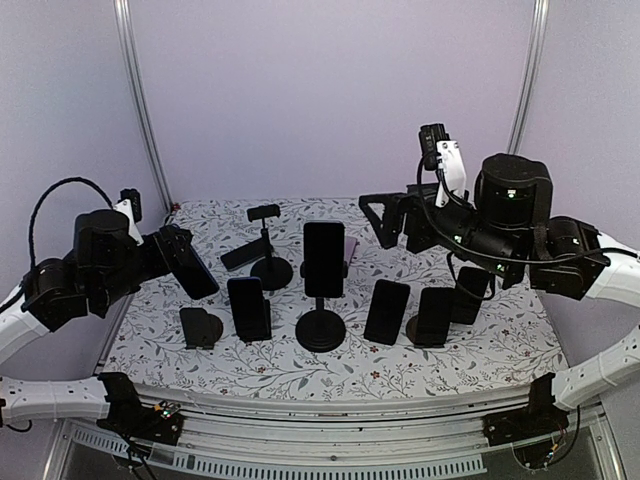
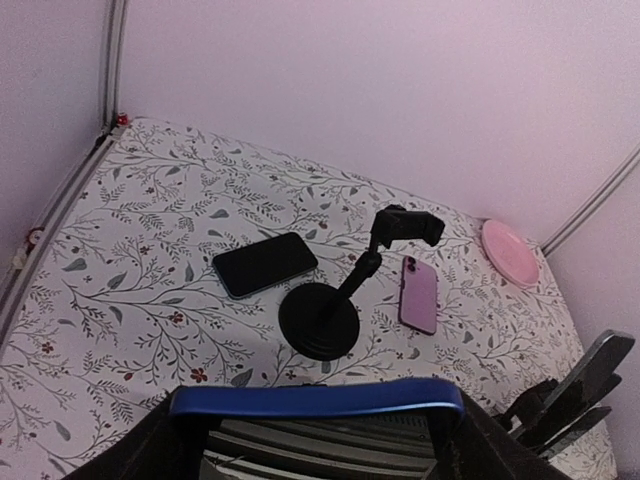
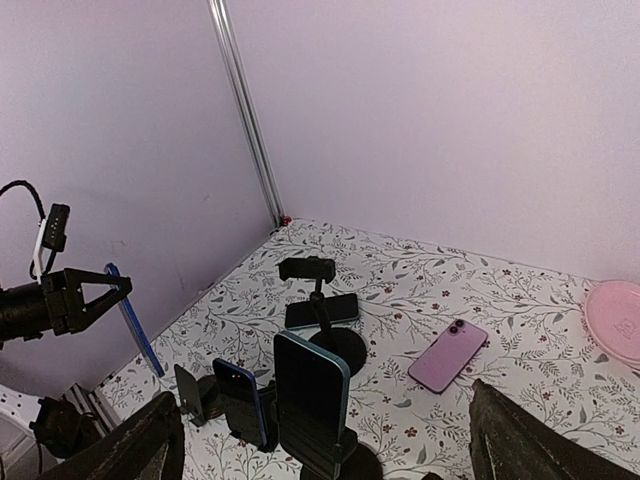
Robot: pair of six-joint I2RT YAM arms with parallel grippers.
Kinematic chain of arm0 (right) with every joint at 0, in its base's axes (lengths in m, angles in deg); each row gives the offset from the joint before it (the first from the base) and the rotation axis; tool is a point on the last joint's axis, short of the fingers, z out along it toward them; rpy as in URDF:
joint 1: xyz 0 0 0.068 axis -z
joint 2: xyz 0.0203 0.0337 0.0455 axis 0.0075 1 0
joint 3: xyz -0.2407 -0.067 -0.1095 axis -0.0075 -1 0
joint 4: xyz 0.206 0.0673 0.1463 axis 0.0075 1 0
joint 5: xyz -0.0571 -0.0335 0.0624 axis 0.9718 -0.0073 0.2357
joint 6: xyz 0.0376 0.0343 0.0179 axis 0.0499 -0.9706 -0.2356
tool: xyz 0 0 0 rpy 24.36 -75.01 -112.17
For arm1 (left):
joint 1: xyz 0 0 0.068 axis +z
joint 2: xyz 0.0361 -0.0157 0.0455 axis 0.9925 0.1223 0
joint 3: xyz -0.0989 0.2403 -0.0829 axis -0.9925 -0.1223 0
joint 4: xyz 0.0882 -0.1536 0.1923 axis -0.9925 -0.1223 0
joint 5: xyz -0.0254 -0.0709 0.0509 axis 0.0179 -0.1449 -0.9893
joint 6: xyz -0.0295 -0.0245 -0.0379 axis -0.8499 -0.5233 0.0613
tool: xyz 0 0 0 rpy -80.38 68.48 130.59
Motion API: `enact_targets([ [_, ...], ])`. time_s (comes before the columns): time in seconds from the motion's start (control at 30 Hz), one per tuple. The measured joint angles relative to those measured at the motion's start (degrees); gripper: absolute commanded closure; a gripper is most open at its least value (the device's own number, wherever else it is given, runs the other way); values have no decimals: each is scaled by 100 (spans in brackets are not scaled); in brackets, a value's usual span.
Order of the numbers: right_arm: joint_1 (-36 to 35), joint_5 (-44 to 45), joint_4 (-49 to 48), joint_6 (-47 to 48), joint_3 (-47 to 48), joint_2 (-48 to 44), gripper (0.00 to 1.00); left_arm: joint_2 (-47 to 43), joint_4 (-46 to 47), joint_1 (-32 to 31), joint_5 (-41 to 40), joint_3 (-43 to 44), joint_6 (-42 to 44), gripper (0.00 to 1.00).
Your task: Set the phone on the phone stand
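A floral-covered table (image 1: 480, 350) carries several phone stands, most already loaded with phones. The left gripper (image 1: 170, 247) hangs above the table's left edge, closed across a blue-edged phone (image 1: 195, 272) that tilts steeply with its lower end pointing towards the table. The right gripper (image 1: 380, 218) is raised over the far right side, its jaws spread wide with nothing between them. Two stands look free: a clamp stand (image 2: 352, 280) on a round base near the middle back, and a small stand (image 1: 200, 327) in the front row. The small stand sits almost directly below and just in front of the held phone; the clamp stand is ahead of the gripper and to its right, with a black phone (image 2: 265, 264) lying flat beside its base and a pink phone (image 2: 418, 293) flat on the other side. It is hard to say from these views which stand is meant. To do this step well, the left arm should turn the phone to match the lean of the chosen rest, lower its bottom edge onto the lip first, then let the back settle before opening. It should come down clear of the neighbouring upright phone (image 1: 248, 308), which stands just beside the small stand and could be knocked over.
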Motion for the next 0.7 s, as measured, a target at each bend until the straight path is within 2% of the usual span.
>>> enact_targets([
  [0.3, 4, 87, 70, -179, -345, -337, 1, 223, -153, 354, -151, -575, 129, 58],
  [0.7, 4, 122, 109, -190, -518, -555, 1, 949, 264, 424, -389, -1320, 393, 58],
])
